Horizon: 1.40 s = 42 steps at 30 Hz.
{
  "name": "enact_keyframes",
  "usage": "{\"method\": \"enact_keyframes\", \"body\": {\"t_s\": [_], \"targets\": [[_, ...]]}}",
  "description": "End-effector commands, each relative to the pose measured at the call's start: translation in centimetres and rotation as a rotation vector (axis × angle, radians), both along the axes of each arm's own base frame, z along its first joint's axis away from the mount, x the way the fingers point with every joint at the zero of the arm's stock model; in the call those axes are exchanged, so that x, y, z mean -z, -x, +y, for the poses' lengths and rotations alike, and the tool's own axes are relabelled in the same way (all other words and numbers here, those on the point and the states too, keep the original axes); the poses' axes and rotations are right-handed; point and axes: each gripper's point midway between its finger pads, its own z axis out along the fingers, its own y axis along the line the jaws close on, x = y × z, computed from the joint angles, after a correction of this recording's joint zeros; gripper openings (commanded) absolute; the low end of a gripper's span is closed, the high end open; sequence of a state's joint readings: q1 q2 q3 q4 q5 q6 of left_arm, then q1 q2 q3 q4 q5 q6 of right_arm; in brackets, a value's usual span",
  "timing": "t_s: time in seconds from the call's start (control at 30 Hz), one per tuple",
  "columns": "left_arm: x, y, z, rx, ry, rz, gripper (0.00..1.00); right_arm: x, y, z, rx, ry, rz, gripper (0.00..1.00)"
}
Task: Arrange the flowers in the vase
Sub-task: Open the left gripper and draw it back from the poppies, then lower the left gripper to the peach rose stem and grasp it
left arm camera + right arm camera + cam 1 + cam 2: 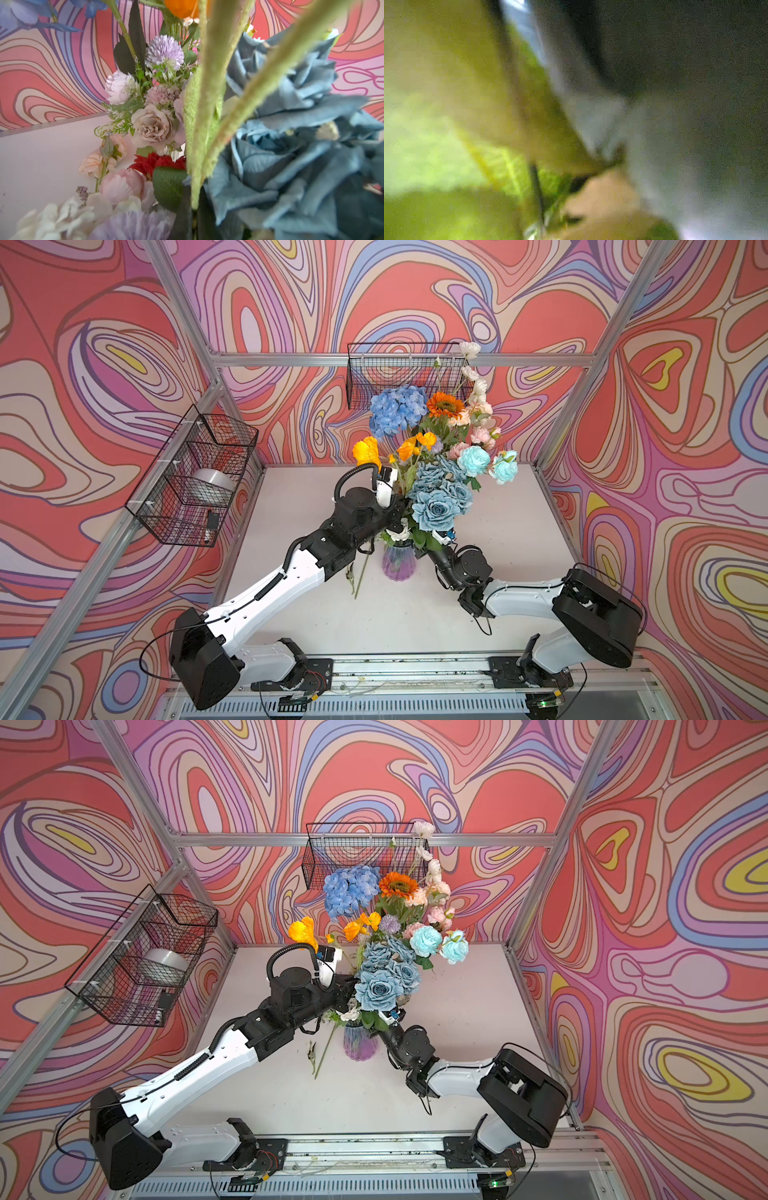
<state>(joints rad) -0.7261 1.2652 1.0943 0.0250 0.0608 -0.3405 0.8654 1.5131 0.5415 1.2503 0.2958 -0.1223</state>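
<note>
The flowers [434, 472] stand bunched in a ribbed purple glass vase [398, 565] [359, 1046] mid-table: blue hydrangea [397, 409], orange sunflower [444, 404], dusty-blue roses [379, 989], aqua roses [473, 460], pink and peach blooms. My left gripper [400, 510] [193, 218] reaches into the bunch from the left and is shut on the fuzzy green stem [199, 128] of the orange poppies [368, 452]. The right gripper [436, 537] is buried under the blue roses on the right of the bunch. Its wrist view is a blur of green leaves [446, 145], so its jaws do not show.
A loose green stem [361, 574] and a dried scrap [349, 576] lie on the table left of the vase. A wire basket [195, 477] with a silver roll hangs on the left wall. Another wire basket [374, 373] hangs on the back wall behind the tallest blooms.
</note>
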Motion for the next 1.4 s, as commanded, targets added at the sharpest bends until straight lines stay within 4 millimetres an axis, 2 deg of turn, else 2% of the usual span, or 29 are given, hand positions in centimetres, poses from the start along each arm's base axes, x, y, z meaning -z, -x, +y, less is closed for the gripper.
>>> {"method": "enact_keyframes", "body": {"t_s": [0.0,0.03,0.1,0.2,0.3,0.4,0.47,0.63,0.7,0.73,0.9,1.0,1.07,1.13,1.27,1.37], "targets": [[0.1,1.3,-0.1,0.042,0.028,0.035,0.32,0.2,-0.2,0.3,0.006,0.016,-0.001,0.50],[-0.5,1.6,-0.1,0.050,0.038,0.027,0.49,0.2,-0.2,0.3,0.007,0.014,0.000,0.50],[-1.8,2.2,0.3,0.059,0.057,0.003,0.68,0.2,-0.2,0.3,0.008,0.010,0.003,0.50],[-3.7,2.9,1.8,0.026,0.080,-0.053,0.82,0.2,-0.2,0.2,0.009,0.005,0.007,0.50],[-5.2,3.4,4.0,-0.039,0.084,-0.129,0.89,0.3,-0.2,0.3,0.003,0.004,0.011,0.50],[-5.8,3.1,6.9,-0.139,0.080,-0.164,0.90,0.4,-0.2,0.4,-0.001,0.006,0.017,0.50],[-5.5,2.3,9.1,-0.210,0.092,-0.155,0.90,0.4,-0.2,0.6,-0.005,0.007,0.019,0.50],[-2.5,0.2,14.0,-0.347,0.194,-0.050,0.89,0.4,-0.2,0.9,-0.011,0.020,0.024,0.50],[-1.8,0.0,14.4,-0.325,0.254,-0.026,0.88,0.4,-0.2,0.9,-0.011,0.026,0.025,0.49],[-1.9,0.2,13.9,-0.290,0.276,-0.031,0.87,0.4,-0.2,0.9,-0.010,0.028,0.025,0.50],[-3.5,1.9,10.5,-0.049,0.316,-0.080,0.67,0.3,-0.4,1.3,-0.012,0.043,0.027,0.50],[-3.6,2.2,9.8,-0.004,0.314,-0.068,0.60,0.3,-0.5,1.4,-0.013,0.043,0.027,0.50],[-3.2,2.2,10.0,-0.017,0.314,-0.061,0.59,0.3,-0.5,1.6,-0.017,0.042,0.030,0.50],[-2.5,1.8,10.8,-0.072,0.300,-0.047,0.61,0.5,-0.5,1.6,-0.016,0.047,0.034,0.50],[0.8,0.1,15.4,-0.372,0.209,0.012,0.76,0.5,-0.4,1.6,-0.019,0.048,0.033,0.50],[2.9,-0.8,17.7,-0.502,0.144,0.019,0.80,0.4,-0.3,1.3,-0.013,0.046,0.026,0.50]]}}
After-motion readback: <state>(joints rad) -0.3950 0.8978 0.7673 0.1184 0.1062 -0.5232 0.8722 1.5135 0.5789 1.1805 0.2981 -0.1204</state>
